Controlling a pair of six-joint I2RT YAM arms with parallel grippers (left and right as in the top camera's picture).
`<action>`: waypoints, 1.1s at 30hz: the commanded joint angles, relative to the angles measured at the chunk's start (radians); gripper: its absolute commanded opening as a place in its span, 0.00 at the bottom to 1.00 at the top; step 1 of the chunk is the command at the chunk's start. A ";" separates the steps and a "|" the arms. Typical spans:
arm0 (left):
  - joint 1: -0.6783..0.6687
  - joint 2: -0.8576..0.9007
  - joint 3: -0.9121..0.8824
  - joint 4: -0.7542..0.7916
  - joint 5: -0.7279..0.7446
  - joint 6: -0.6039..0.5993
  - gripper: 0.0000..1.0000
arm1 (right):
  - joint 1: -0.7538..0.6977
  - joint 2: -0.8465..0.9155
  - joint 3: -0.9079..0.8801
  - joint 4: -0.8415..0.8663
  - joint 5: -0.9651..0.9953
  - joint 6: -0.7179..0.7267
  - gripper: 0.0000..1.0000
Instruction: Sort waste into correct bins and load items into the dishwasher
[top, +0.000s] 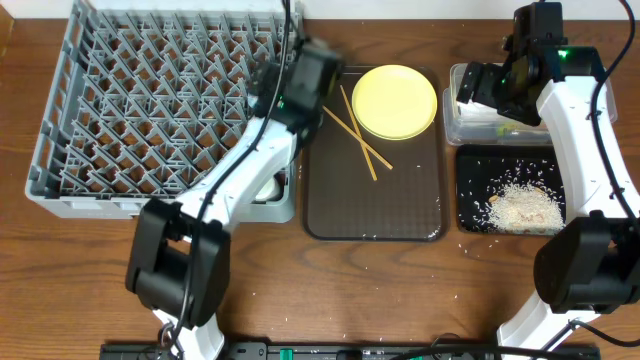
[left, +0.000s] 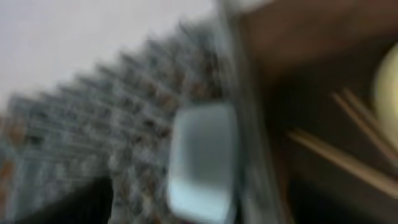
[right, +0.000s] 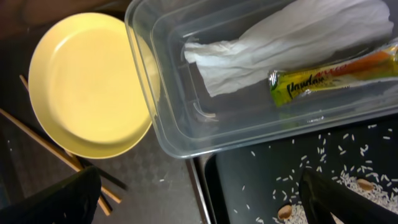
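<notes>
Now: chopsticks and plate lie to the right of the left claw

Apparently the waste is sorted: the napkin (right: 273, 43) and wrapper (right: 336, 78) lie in the clear tub (right: 180, 140) straight below the right claw (top: 490, 88), and the rice (top: 520, 205) is in the black tray (top: 475, 165) on its near side. That claw hangs released, fingers wide with nothing between them.

The left claw (top: 290, 80) hovers over the right rim of the rack (top: 150, 100). Its wrist view is smeared, but the claw is released.

The chopsticks (top: 357, 133) lie just to that claw's right on the brown tray (top: 375, 210). Their long axis slants away from the claw, towards the robot's side. The yellow plate (top: 395, 100) sits beyond them, between the two claws. The left arm looks nearer the chopsticks and would need to turn across their axis.
</notes>
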 joint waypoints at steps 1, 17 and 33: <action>0.008 -0.020 0.194 -0.146 0.304 -0.236 0.90 | -0.002 -0.019 0.005 0.001 0.006 0.003 0.99; -0.071 0.198 0.207 -0.183 0.568 -0.724 0.88 | -0.002 -0.019 0.005 0.001 0.006 0.003 0.99; -0.127 0.418 0.207 -0.009 0.539 -0.927 0.65 | -0.002 -0.019 0.005 0.001 0.006 0.003 0.99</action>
